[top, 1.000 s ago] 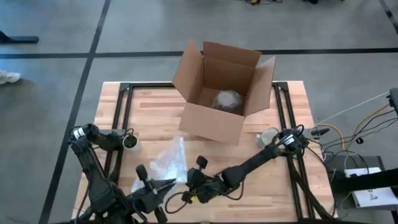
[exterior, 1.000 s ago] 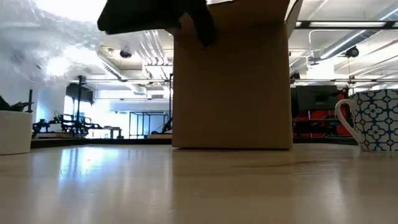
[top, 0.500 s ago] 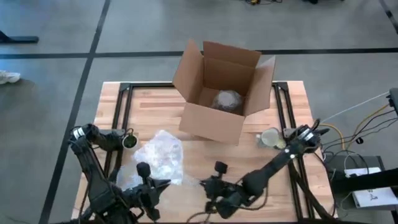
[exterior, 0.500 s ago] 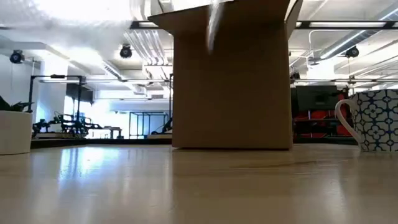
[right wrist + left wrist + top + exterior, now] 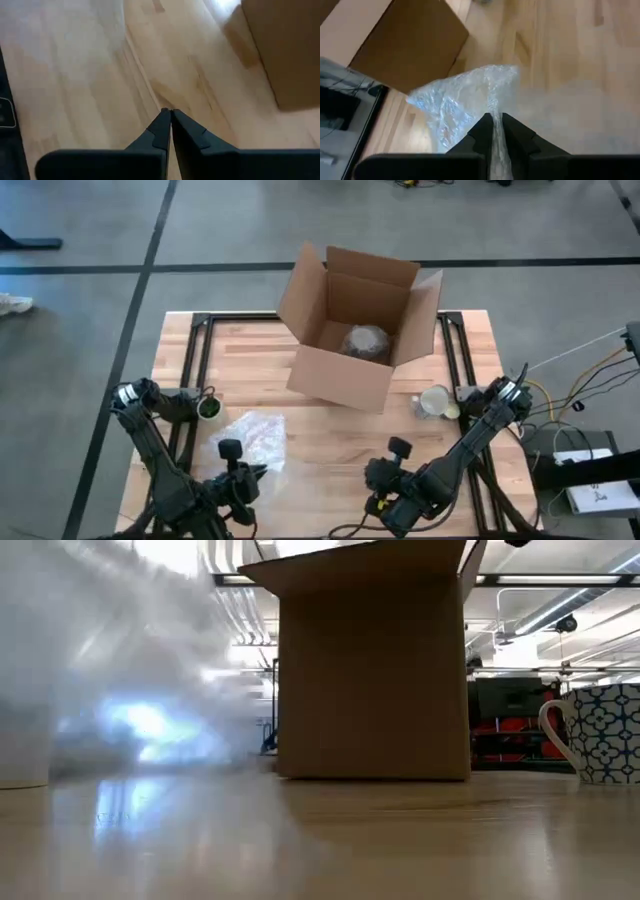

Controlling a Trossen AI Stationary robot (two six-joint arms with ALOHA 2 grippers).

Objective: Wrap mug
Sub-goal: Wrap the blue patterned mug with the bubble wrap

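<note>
At the near edge of the bench (image 5: 330, 435), the left claw (image 5: 493, 131) is clamped on one edge of the sheet of bubble wrap (image 5: 250, 438), which trails away from it and lies crumpled on the near-left part of the surface. The right claw (image 5: 170, 121) sits at the near edge further right, its fingers pressed together on nothing, bare wood beneath it. The patterned mug (image 5: 598, 733) stands at the right side, just beside the near-right corner of the cardboard box (image 5: 358, 330) and well apart from the wrap; a second, plain mug (image 5: 210, 408) stands at the left edge near the left arm's base. The box occupies the far centre, flaps open, with a wrapped bundle (image 5: 365, 341) already inside. Assessment: the wrap is not yet spread flat and no mug rests on it, so wrapping proper has not begun. Risks: a single-edge hold lets the sheet fold on itself or slip free when dragged; the mug sits close to the box wall and the right arm, so a careless reach could tip it or shove the box.
</note>
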